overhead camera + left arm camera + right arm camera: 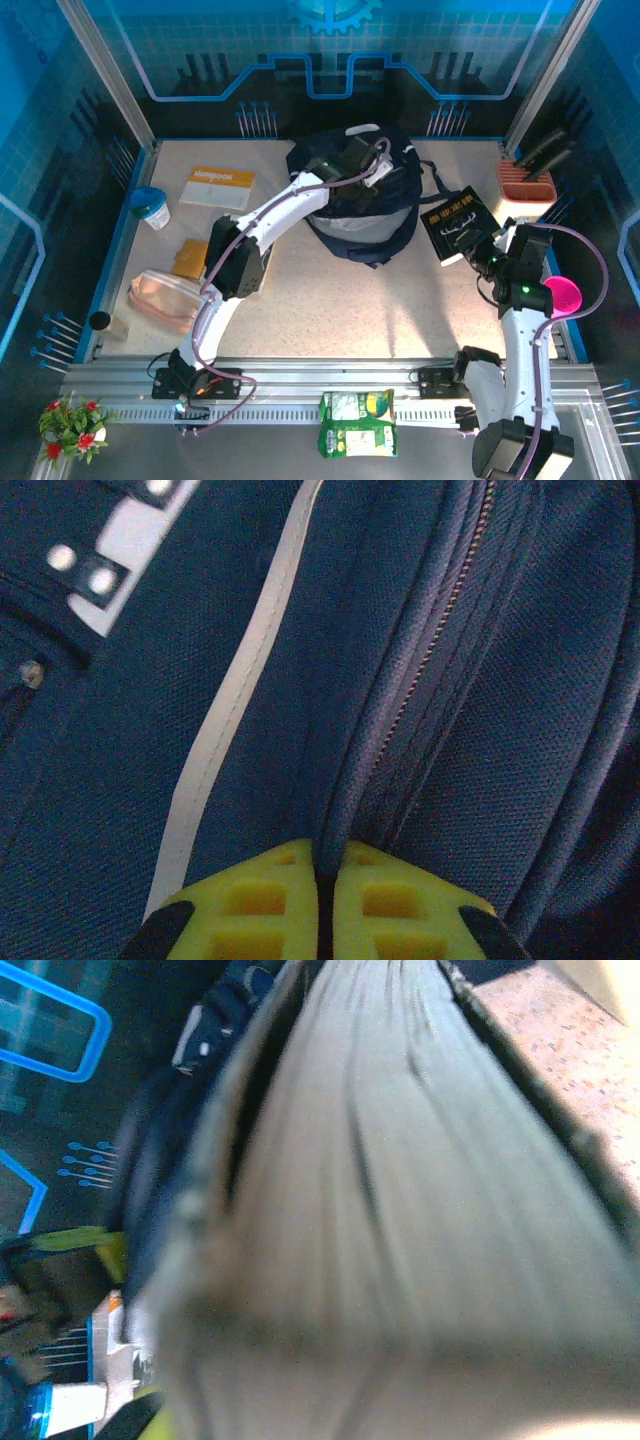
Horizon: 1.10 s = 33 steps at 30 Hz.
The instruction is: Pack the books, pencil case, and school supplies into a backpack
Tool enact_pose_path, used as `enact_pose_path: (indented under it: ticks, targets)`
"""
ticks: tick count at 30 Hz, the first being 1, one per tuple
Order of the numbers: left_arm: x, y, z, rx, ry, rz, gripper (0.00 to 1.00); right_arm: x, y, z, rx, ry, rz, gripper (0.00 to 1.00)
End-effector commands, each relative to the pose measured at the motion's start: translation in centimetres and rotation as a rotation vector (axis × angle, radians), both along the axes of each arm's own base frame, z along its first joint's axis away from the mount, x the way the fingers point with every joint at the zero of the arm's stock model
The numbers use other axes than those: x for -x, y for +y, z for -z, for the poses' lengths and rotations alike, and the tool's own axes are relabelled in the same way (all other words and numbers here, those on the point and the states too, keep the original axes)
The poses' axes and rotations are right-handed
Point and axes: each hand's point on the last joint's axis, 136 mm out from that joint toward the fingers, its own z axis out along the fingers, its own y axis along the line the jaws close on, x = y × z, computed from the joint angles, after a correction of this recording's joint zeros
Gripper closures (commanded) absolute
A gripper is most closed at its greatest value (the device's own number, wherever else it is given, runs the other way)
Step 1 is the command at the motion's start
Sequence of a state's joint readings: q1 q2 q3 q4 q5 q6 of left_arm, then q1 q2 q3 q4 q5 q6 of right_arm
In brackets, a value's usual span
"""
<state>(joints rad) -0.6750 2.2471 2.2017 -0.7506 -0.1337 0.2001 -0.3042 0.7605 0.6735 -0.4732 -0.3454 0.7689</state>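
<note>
The left gripper (322, 870), at upper centre of the top view, pinches a fold of the navy backpack (375, 215) beside its zipper. At centre right, the right gripper (487, 258) clamps the black book (457, 222) near the backpack.

The speckled beige surface (340, 300) is carrying the backpack (395, 205), which is slumping near the middle of the far edge. A white-and-orange book (217, 187) is lying flat toward the far left corner, with a blue-lidded tub (150, 208) standing beside it at the left edge. Nearer, a brown pad (190, 258) and a pink pencil case (163, 300) are lying along the left side. A black book (455, 225) is sitting toward the right edge. A red rack (527, 182) is standing in the far right corner, and a pink cup (563, 296) is sitting at the right edge.
</note>
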Motion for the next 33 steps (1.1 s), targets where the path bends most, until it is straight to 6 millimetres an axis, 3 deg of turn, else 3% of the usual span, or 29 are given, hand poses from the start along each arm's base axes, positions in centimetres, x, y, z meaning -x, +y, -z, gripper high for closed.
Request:
enact_pose_path:
  ticks: [1,9,13,20,27,33]
  targets:
    - [0.8,-0.6,-6.9,0.166,-0.068,-0.022,1.0,-0.3,0.1,-1.7,-0.025,-0.048,-0.002,0.82]
    - [1.6,-1.5,-11.4,0.306,-0.099,-0.012,1.0,-3.2,4.9,-3.1,-0.262,-0.153,-0.154,0.82]
    - [1.7,-1.5,-12.6,0.344,-0.11,-0.03,1.0,-4.8,7.9,-2.5,-0.299,-0.14,-0.203,0.82]
    - [1.9,-1.6,-13.5,0.387,-0.099,-0.049,1.0,-8.5,11.4,-3.0,-0.353,-0.206,-0.239,0.83]
    - [2.0,-1.7,-13.9,0.41,-0.09,-0.047,1.0,-13.0,13.7,0.0,-0.368,-0.177,-0.189,0.83]
    - [2.0,-2.0,-14.4,0.463,-0.07,-0.03,1.0,-18.1,16.0,2.8,-0.338,-0.179,-0.141,0.81]
